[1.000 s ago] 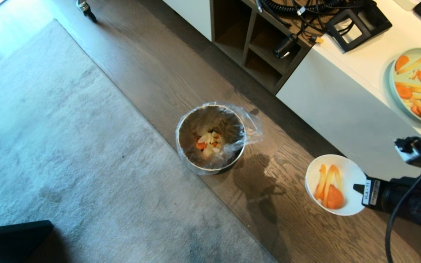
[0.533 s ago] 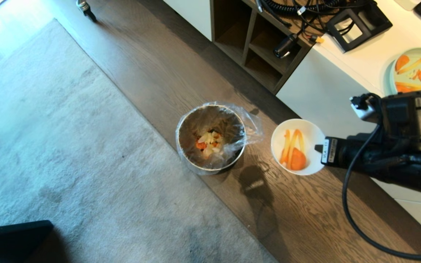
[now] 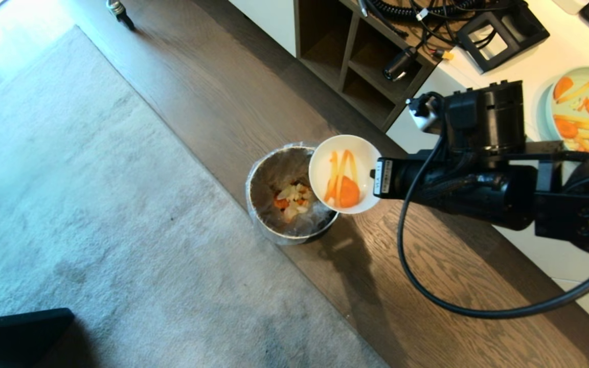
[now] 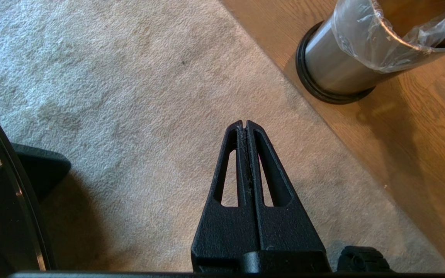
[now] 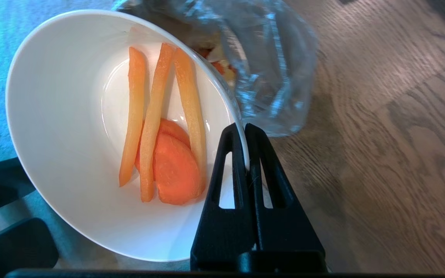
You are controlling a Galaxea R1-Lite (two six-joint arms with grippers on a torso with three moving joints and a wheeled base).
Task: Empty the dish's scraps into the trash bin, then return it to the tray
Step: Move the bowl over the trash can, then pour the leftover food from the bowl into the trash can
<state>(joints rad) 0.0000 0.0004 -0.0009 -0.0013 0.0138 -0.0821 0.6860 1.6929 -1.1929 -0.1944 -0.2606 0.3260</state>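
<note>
Your right hand (image 5: 245, 129) was clenched on the near rim of the dish (image 3: 344, 174), carrying it in the air over the right edge of the trash bin (image 3: 294, 194), while your left hand (image 4: 246, 125) hung pressed shut and empty above the rug (image 3: 95, 230). From there, largest first: the grey rug covered the floor to the left, with a strip of wooden floor (image 3: 417, 276) running beside it, and the white counter (image 3: 529, 66) sat at the upper right. A blue-green plate (image 3: 586, 120) of carrot pieces lay on that counter. The bin stood on the wood just beside the rug's edge, its clear liner folded over the rim and some food already at the bottom. The dish was roughly level, and the scraps (image 5: 160, 150) were inside it: three pale strips lying across orange carrot slices.
</note>
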